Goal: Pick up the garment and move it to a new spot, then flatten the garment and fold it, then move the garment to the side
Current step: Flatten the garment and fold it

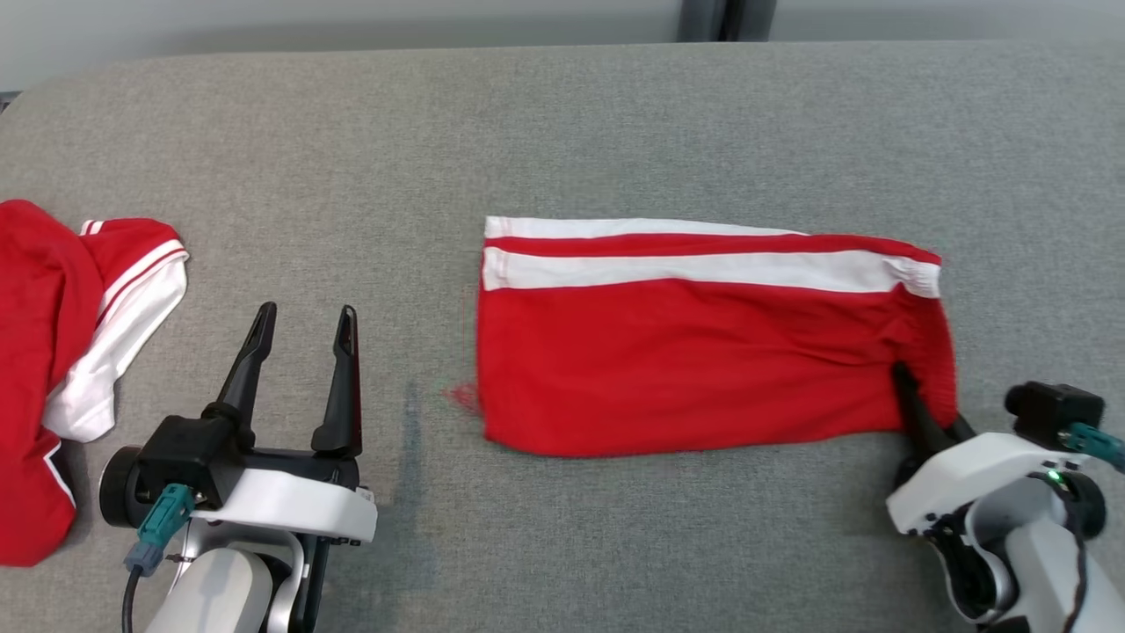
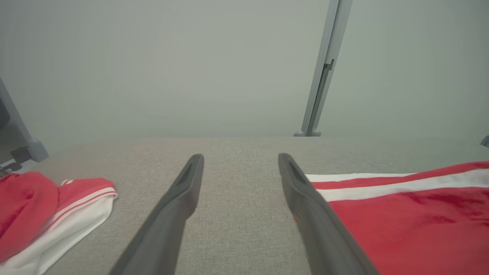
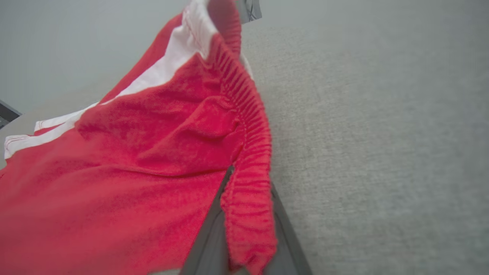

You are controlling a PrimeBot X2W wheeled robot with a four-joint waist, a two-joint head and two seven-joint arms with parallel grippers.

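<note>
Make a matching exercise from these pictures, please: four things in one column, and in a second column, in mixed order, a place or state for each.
Things
1. left gripper
2. right gripper
3. folded shorts
4. crumpled garment

Places or states
a. heaped at the robot's far left
b. closed on an elastic waistband
c. open, holding nothing
d. lying flat at the middle of the grey table

Pairs: 1-c, 2-b, 3-d, 4-a
</note>
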